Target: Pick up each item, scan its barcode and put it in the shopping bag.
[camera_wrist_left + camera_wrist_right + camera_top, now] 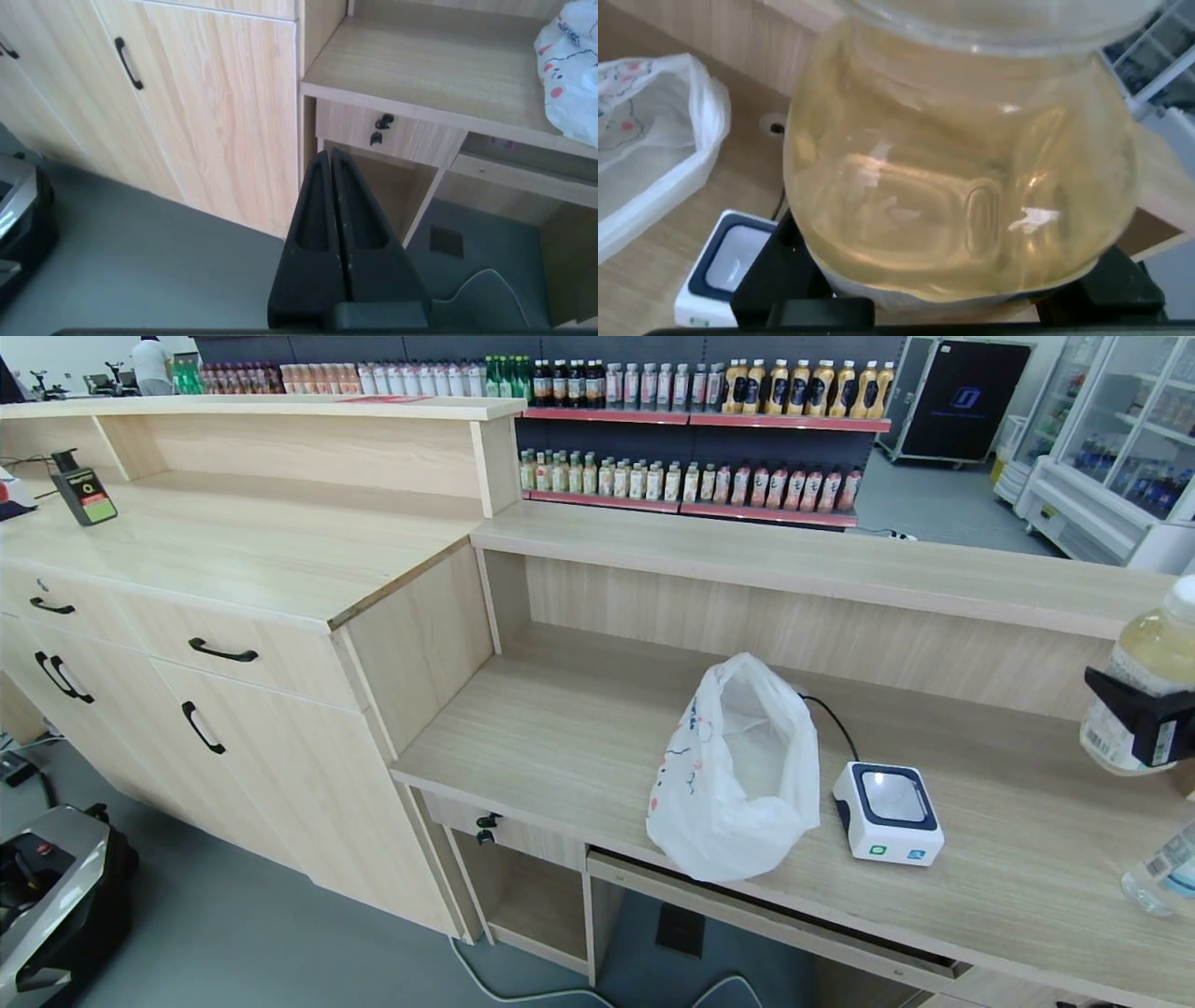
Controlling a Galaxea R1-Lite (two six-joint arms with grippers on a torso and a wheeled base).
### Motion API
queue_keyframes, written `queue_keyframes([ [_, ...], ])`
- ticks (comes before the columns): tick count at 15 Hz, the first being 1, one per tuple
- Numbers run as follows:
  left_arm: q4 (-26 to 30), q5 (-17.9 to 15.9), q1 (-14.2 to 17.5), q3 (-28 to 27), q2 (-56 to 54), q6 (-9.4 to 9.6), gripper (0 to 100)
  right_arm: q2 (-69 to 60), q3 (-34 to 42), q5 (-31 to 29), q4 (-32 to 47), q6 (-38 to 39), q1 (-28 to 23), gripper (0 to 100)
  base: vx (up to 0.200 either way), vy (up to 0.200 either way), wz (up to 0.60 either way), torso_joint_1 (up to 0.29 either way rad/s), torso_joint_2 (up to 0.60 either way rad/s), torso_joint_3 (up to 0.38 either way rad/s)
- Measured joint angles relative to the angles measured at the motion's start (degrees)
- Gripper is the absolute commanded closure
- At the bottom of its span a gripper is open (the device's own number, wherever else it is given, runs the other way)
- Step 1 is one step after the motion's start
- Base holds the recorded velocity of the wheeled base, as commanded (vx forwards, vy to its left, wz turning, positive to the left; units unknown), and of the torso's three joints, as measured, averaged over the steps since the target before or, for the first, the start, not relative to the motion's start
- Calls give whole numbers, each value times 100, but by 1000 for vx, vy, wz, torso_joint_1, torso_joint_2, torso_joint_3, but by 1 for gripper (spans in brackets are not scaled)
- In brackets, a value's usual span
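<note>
Head view: shopping bag on wooden counter, drink shelves behind.

On the lower counter an open white shopping bag stands with its mouth gaping upward. Just beside it, at its 3 o'clock, lies the white barcode scanner, its cable running off toward 11 o'clock behind the bag. Further toward 3 o'clock, the right jaws are clamped around a pale-yellow drink bottle, held upright above the counter. A clear bottle lies at the scanner's 4 o'clock.
</note>
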Motion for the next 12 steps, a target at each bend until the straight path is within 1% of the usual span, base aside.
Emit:
queue_keyframes([
  [1, 0, 0, 2, 0, 0, 0, 100, 44, 9, -176, -272, 2, 154, 100, 0, 0, 600, -7, 7, -2],
  [2, 2, -2, -2, 0, 0, -5, 100, 122, -13, -483, -457, 9, 372, 100, 0, 0, 600, 7, -2, 2],
  [3, 0, -2, 2, 0, 0, -2, 100, 232, -85, -692, -624, 61, 597, 100, 0, 0, 0, 0, 0, 0],
  [5, 0, 0, 2, 0, 0, 0, 100, 592, -256, -690, -569, 383, 967, 100, 0, 0, 0, -23, 35, 21],
  [8, 0, 0, 2, 0, 0, 0, 100, 1257, -502, -360, -564, 644, 1373, 100, 0, 0, 0, -162, 320, 154],
  [11, 2, -2, 5, 0, 0, 0, 100, 1957, -557, -285, -641, 707, 1477, 100, 0, 0, 0, -180, 367, 180],
  [12, 2, -2, 2, 0, 0, 0, 100, 2180, -594, -280, -764, 780, 1488, 100, 0, 0, 0, -80, 193, 80],
])
